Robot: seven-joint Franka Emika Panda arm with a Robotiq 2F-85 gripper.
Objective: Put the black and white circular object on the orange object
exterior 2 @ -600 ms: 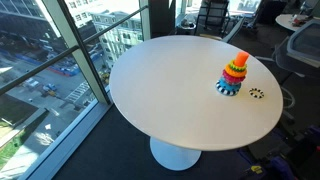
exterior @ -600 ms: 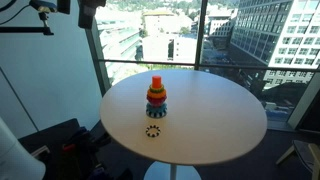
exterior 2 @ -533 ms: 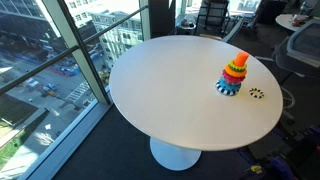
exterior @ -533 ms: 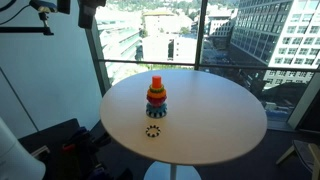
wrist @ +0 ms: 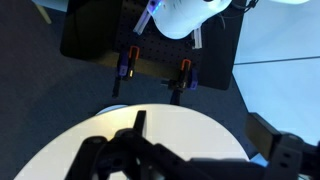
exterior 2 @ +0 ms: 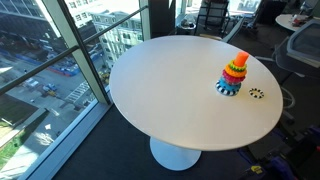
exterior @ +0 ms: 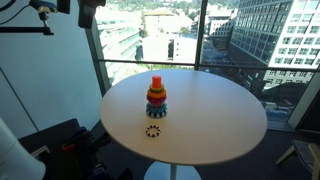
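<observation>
The pincer (wrist: 158, 152) shows at the top left edge of the first exterior view and in the wrist view, as a dark, blurred mass at the bottom edge. Its jaws are murky, but they are spread wide open, and nothing can be seen between them. It hangs high above the round white table (wrist: 200, 135). Beyond the table's far edge in that view is a dark stand with two orange-handled clamps (wrist: 128, 66).

The black and white ring (exterior: 153, 130) lies flat on the table in both exterior views, near the stacking toy but not touching it, and close to the table's rim (exterior 2: 257, 94). The toy stands upright, with the orange top piece (exterior: 156, 84) at its peak and yellow, green and blue rings widening below it. In an exterior view the orange top (exterior 2: 242, 58) tilts slightly because of the camera angle.

Neither the ring nor the toy appears in the wrist view. Tall windows (exterior: 170, 35) with city buildings outside stand behind the table, and office chairs (exterior 2: 212, 14) are at the far side of the room.
</observation>
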